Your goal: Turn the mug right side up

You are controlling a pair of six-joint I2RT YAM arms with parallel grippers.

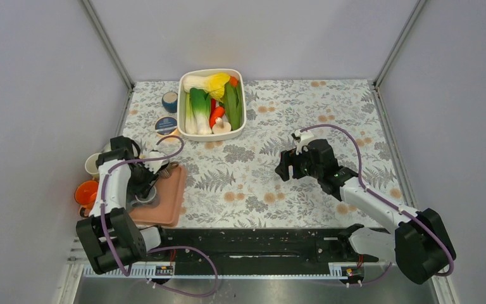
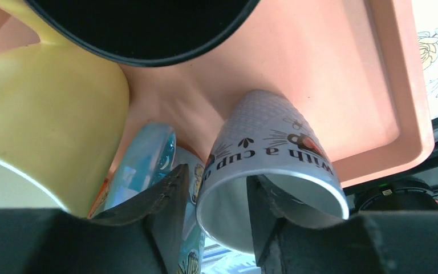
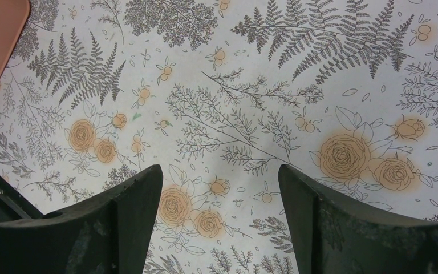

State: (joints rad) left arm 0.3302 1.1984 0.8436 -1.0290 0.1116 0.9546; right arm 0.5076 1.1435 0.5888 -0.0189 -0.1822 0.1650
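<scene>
The mug [image 2: 268,142] is white with black lettering and stands on the pink tray [image 2: 342,85], its open mouth facing my left wrist camera. My left gripper [image 2: 217,174] straddles the mug's rim, with one finger [image 2: 274,211] inside the mug and the other finger [image 2: 159,200] outside it. A narrow gap shows between the outer finger and the wall, so the jaws are open. In the top view the left gripper [image 1: 147,185] points down over the tray's [image 1: 171,196] left part. My right gripper [image 3: 219,188] hovers open over the bare flowered tablecloth, right of centre [image 1: 286,168].
A yellow mug [image 2: 45,114], a blue patterned cup [image 2: 142,162] and a black-rimmed vessel [image 2: 142,34] crowd the mug. An orange cup [image 1: 87,191] and a white cup [image 1: 93,163] stand left of the tray. A white basin [image 1: 243,95] of vegetables and two tins [image 1: 166,125] are at the back.
</scene>
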